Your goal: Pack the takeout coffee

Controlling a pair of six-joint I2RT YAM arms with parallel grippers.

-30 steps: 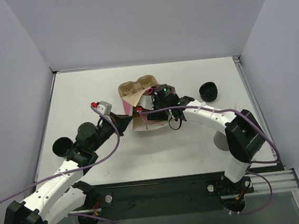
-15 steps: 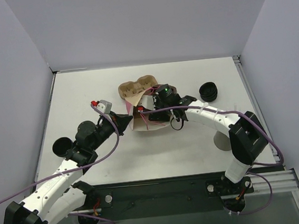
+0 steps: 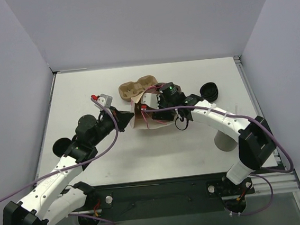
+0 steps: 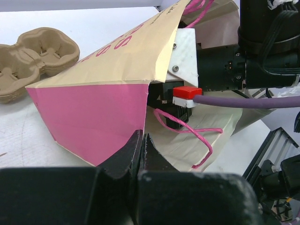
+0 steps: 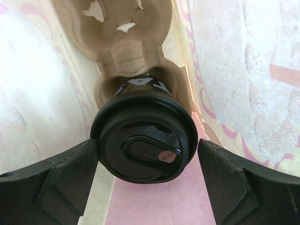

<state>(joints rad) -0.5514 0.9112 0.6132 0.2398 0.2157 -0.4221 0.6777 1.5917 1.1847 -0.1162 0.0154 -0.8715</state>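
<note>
Inside paper bag (image 4: 93,112) (left end effector (image 4: 142,138) clenching it), right end effector (image 5: 148,152) seemingly released, flanking cup (image 5: 140,117).

A lidded black cup (image 5: 143,140) stands upright in an end well of a brown pulp tray (image 5: 117,33) inside the paper bag (image 5: 243,70). A second black cup (image 3: 62,147) stands on the worktop (image 3: 84,92), far left, its lid unclear.
</note>
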